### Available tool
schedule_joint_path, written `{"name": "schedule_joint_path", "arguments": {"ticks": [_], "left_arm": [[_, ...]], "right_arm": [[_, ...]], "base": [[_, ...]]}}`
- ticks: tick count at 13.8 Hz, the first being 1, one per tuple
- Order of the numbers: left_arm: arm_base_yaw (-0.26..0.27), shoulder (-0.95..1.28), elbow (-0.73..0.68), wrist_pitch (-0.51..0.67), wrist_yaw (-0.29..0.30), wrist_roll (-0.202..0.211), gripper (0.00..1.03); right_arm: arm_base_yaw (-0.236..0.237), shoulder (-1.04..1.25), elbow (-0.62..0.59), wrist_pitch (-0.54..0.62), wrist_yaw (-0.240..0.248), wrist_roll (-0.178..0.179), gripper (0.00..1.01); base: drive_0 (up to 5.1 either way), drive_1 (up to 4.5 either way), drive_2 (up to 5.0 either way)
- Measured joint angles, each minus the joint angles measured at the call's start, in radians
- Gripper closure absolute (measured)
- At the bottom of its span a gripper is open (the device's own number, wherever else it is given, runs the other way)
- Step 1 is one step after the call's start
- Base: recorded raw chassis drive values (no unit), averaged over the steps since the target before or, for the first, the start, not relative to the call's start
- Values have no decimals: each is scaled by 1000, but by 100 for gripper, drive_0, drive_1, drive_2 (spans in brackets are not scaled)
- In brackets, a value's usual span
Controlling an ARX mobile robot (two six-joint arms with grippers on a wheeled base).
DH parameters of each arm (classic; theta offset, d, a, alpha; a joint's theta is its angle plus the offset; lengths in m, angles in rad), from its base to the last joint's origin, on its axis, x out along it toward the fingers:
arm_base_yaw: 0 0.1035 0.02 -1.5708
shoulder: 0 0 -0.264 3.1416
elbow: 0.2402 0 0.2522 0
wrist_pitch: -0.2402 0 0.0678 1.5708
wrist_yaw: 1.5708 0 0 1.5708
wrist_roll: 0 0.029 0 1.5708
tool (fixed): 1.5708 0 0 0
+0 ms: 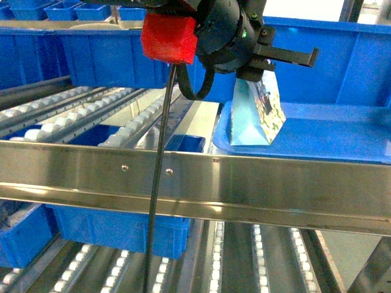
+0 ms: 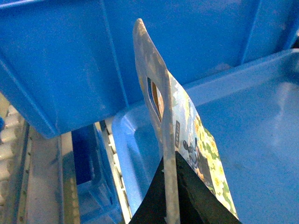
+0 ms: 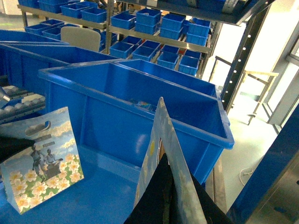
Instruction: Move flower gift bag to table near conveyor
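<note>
The flower gift bag point(image 1: 256, 113), pale blue with white-and-yellow flowers and two figures, is upright over the left end of a blue tray point(image 1: 342, 131). My left gripper point(image 1: 256, 74) is shut on its top edge. The left wrist view shows this bag point(image 2: 196, 140) edge-on, pinched in the left gripper point(image 2: 169, 161). From the right wrist it point(image 3: 42, 158) appears at lower left. My right gripper point(image 3: 164, 161) is shut on the top of a second, similar gift bag point(image 3: 163, 135). The conveyor point(image 1: 195, 177) crosses the foreground. The table is out of view.
A large blue bin point(image 3: 140, 102) stands right behind the tray. More blue bins point(image 1: 116, 229) sit among the roller rows point(image 1: 128, 119) and on far shelves point(image 3: 159, 28). A black cable point(image 1: 160, 171) hangs in front of the steel rail.
</note>
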Motion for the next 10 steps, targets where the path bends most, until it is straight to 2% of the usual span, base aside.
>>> {"name": "schedule_joint_path", "arguments": {"ticks": [3, 6, 9, 10], "left_arm": [[14, -65, -81, 98, -78, 2, 101], [28, -246, -178, 157, -140, 28, 101], [29, -448, -346, 235, -198, 58, 101], [20, -513, -417, 264, -239, 70, 101]], "right_arm": [[0, 0, 0, 0, 0, 0, 99], [0, 0, 0, 0, 0, 0, 99], [0, 0, 0, 0, 0, 0, 99], [0, 0, 0, 0, 0, 0, 99]], "base": [[0, 0, 0], [0, 0, 0], [0, 0, 0], [0, 0, 0]]}}
